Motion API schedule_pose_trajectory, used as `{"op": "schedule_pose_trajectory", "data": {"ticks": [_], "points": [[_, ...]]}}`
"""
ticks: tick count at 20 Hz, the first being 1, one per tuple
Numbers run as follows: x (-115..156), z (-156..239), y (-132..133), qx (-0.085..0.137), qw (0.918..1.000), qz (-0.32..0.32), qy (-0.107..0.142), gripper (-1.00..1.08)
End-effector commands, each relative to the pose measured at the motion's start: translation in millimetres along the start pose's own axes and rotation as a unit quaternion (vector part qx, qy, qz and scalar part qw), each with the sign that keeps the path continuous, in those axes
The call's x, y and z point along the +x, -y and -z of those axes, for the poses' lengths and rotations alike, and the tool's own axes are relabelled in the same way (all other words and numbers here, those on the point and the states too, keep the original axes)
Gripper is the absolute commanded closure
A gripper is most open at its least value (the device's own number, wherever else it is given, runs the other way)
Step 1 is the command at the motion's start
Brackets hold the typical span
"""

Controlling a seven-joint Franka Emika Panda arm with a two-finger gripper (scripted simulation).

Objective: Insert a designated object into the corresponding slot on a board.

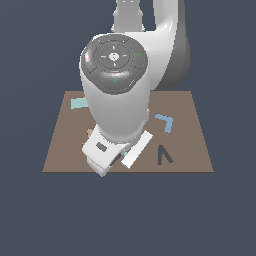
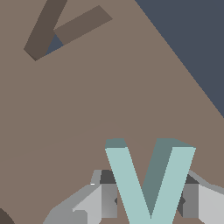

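Observation:
In the wrist view the pale teal V-shaped piece point(image 2: 148, 179) sits between my two fingers point(image 2: 105, 199), and my gripper point(image 2: 148, 203) is shut on it, holding it just above the brown board point(image 2: 109, 100). The dark V-shaped slot point(image 2: 43, 30) lies on the board some way ahead of the piece, empty. In the exterior view the slot point(image 1: 164, 155) is on the board's near part point(image 1: 195, 160), toward that view's right. My gripper point(image 1: 120, 159) is to its left, mostly hidden under the white hand; only a speck of the teal piece point(image 1: 125, 154) shows.
A blue L-shaped piece point(image 1: 165, 121) lies just behind the slot. A pale teal rectangle point(image 1: 78, 103) lies at the board's far left. A small pale shape point(image 1: 90, 132) peeks out beside the arm. The board's edge point(image 2: 175, 52) runs close to the slot.

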State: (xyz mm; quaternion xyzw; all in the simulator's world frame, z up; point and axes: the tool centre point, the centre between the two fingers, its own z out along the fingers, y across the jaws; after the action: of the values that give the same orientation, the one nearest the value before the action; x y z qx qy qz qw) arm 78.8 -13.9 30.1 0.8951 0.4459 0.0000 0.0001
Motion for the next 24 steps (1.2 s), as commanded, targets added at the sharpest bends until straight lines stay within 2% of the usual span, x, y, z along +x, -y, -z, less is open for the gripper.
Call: {"op": "schedule_pose_trajectory", "data": {"ticks": [1, 13, 19, 24], "points": [[0, 0, 0, 0.0, 1.0, 0.0, 0.0, 1.08], [6, 1, 7, 0.0, 0.9996, -0.029, 0.0, 1.08], [16, 2, 18, 0.0, 0.9973, -0.074, 0.0, 1.08], [29, 3, 29, 0.0, 0.9919, -0.127, 0.0, 1.08]]}}
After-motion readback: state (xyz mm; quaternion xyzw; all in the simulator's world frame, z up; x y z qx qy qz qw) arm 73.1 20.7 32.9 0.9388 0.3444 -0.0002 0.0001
